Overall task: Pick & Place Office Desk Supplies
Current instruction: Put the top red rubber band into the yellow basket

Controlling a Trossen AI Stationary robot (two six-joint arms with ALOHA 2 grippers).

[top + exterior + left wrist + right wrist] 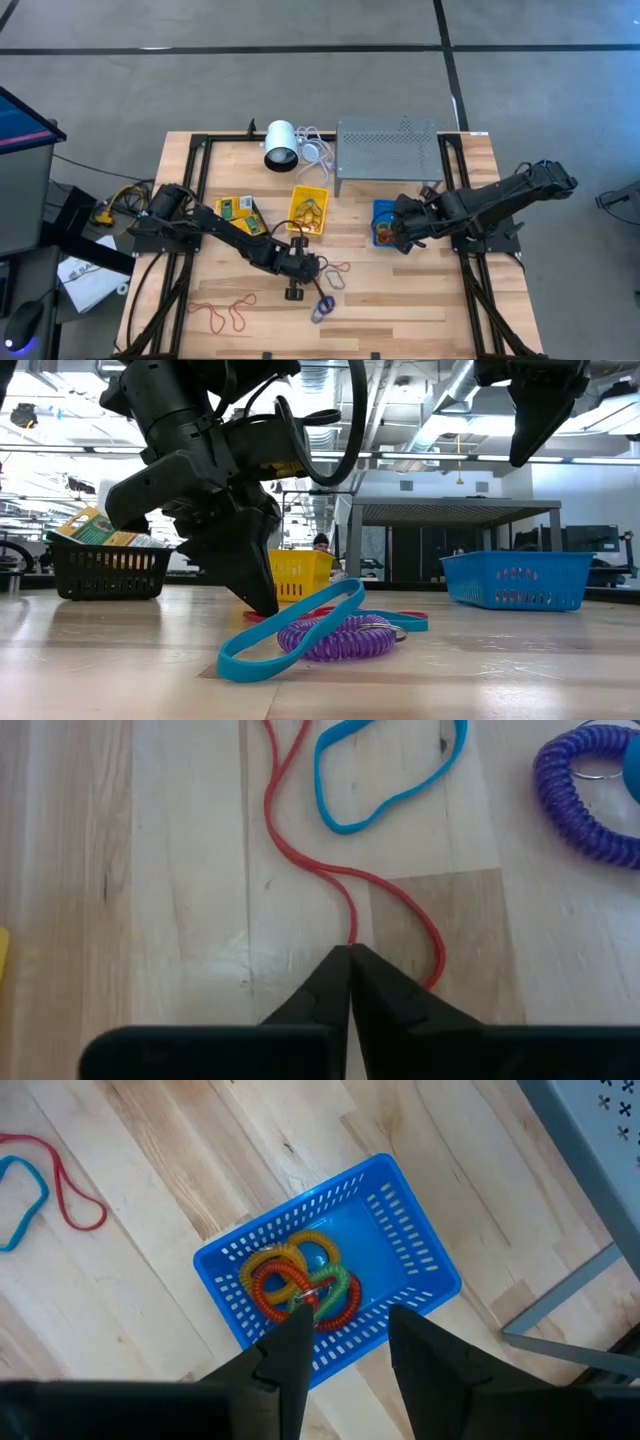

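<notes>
Left wrist view shows your left gripper (350,952) pinched shut on the red band (345,890) beside the blue band (390,775); lift next. Right gripper (345,1345), jaws parted and empty, hovers over the blue bin (420,1260).

text: none legible | labels: none | brands: none | numbers: none | signs: none

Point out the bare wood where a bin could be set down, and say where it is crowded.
Free: the front right stretch of the wooden table, below the blue plastic bin. Also a strip between the grey perforated metal stand and the table's right edge. Crowded: front centre, where the shut left gripper pinches a thin red rubber band beside the purple coiled loop and blue band.
</notes>
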